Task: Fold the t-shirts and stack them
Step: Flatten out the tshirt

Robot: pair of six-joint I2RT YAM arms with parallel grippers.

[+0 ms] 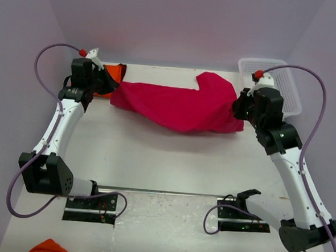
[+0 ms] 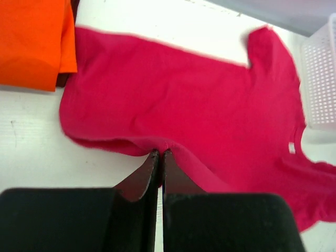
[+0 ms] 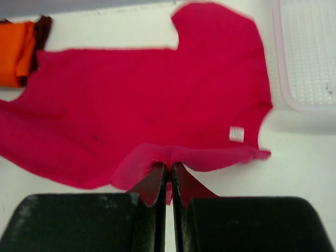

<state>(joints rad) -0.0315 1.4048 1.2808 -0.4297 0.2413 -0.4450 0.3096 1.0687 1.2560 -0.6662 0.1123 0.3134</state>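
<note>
The crimson-pink t-shirt (image 1: 181, 104) hangs stretched between my two grippers above the far half of the table. My left gripper (image 1: 108, 88) is shut on its left edge; the left wrist view shows the hem (image 2: 157, 149) pinched between closed fingers. My right gripper (image 1: 239, 107) is shut on its right edge, with the cloth (image 3: 168, 157) bunched at the fingertips in the right wrist view. The orange t-shirt with a dark maroon edge (image 1: 115, 72) lies folded at the far left, behind the left gripper; it also shows in the left wrist view (image 2: 31, 42) and the right wrist view (image 3: 13, 52).
A white lattice basket (image 1: 276, 81) stands at the far right corner, just behind the right gripper, and shows in the right wrist view (image 3: 307, 58). An orange cloth (image 1: 49, 248) lies at the near left edge, below the arm bases.
</note>
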